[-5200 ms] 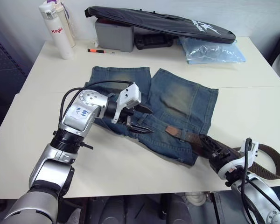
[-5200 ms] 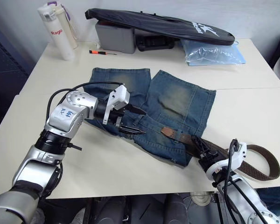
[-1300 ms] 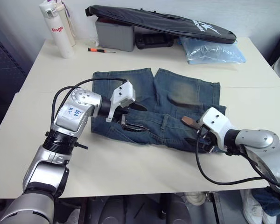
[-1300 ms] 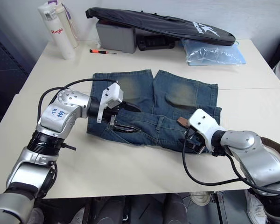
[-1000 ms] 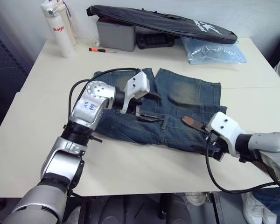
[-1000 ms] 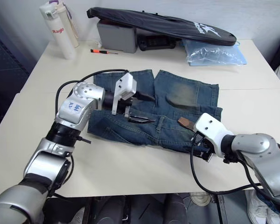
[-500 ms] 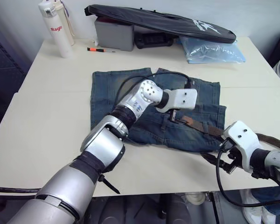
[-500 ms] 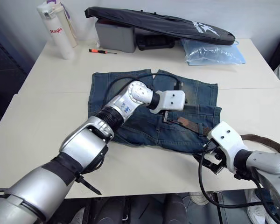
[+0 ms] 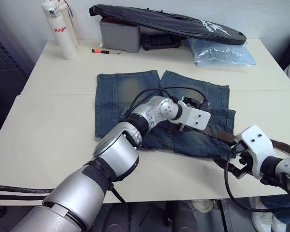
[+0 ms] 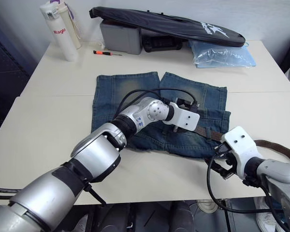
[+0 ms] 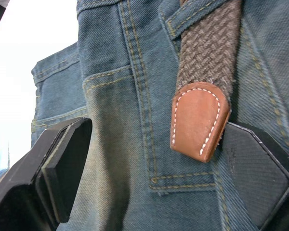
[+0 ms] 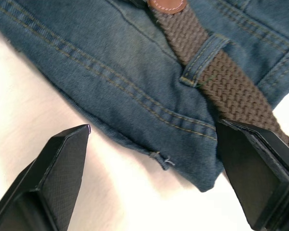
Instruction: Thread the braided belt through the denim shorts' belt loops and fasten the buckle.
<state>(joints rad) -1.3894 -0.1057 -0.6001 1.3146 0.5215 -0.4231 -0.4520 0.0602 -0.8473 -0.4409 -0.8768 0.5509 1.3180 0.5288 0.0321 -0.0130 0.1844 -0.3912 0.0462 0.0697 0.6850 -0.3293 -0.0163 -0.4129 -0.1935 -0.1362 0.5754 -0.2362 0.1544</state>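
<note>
Denim shorts lie flat on the table, waistband nearest. Belt runs under one loop at the right end, its tan leather tip resting on the waistband. Left gripper spread wide astride the tip. Right gripper spread, hovering at the shorts' right edge.

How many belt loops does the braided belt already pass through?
1 that I can confirm: the braided belt runs under one belt loop near the right end of the denim shorts waistband. The left gripper covers part of the waistband, so others may be hidden.
</note>
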